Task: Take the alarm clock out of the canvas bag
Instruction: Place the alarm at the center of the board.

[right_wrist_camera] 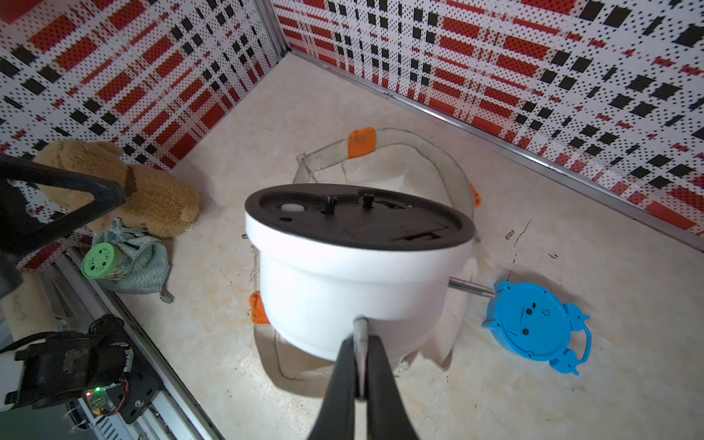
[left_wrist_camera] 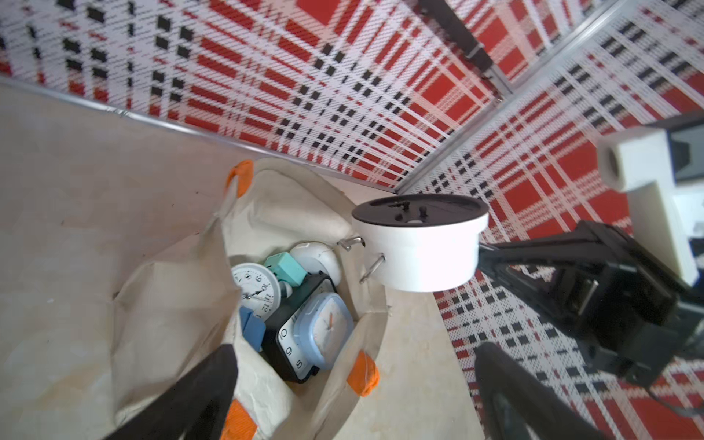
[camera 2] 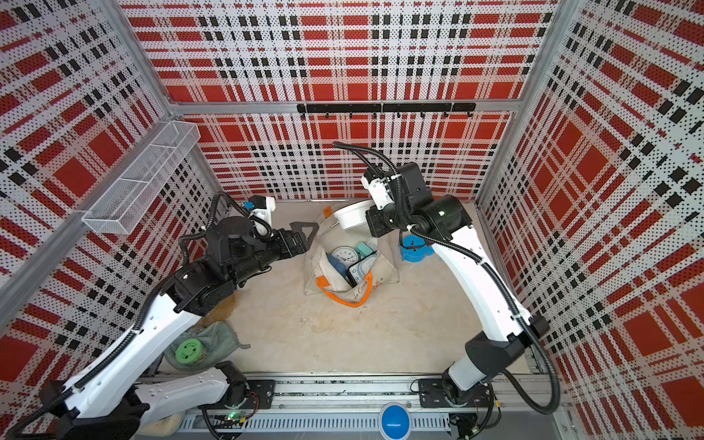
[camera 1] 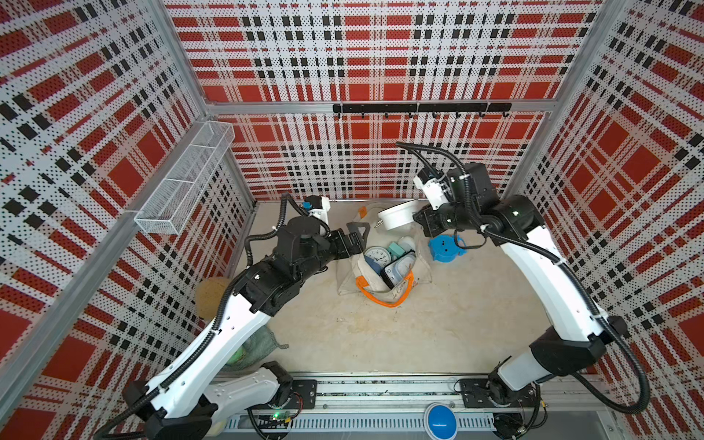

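The cream canvas bag (camera 1: 348,280) (camera 2: 386,274) (left_wrist_camera: 171,316) (right_wrist_camera: 419,160) lies open at mid-table, its orange handle toward the front. Above its back rim a white round alarm clock (camera 1: 396,215) (camera 2: 356,215) (left_wrist_camera: 423,247) (right_wrist_camera: 354,282) hangs in the air, black back plate up. My right gripper (camera 1: 417,220) (right_wrist_camera: 360,343) is shut on one of its thin metal legs. Still inside the bag are a white round clock (left_wrist_camera: 253,285), a light-blue square clock (left_wrist_camera: 327,324) on a black one, and a mint one. My left gripper (camera 1: 360,238) (left_wrist_camera: 358,354) stands open just left of the bag's mouth, holding nothing.
A blue clock (camera 1: 444,247) (right_wrist_camera: 533,324) lies face down on the table to the right of the bag. A tan plush toy (camera 1: 211,291) (right_wrist_camera: 152,190) and a green cloth with a green-lidded jar (camera 2: 188,352) sit at the left. A wire basket (camera 1: 186,179) hangs on the left wall.
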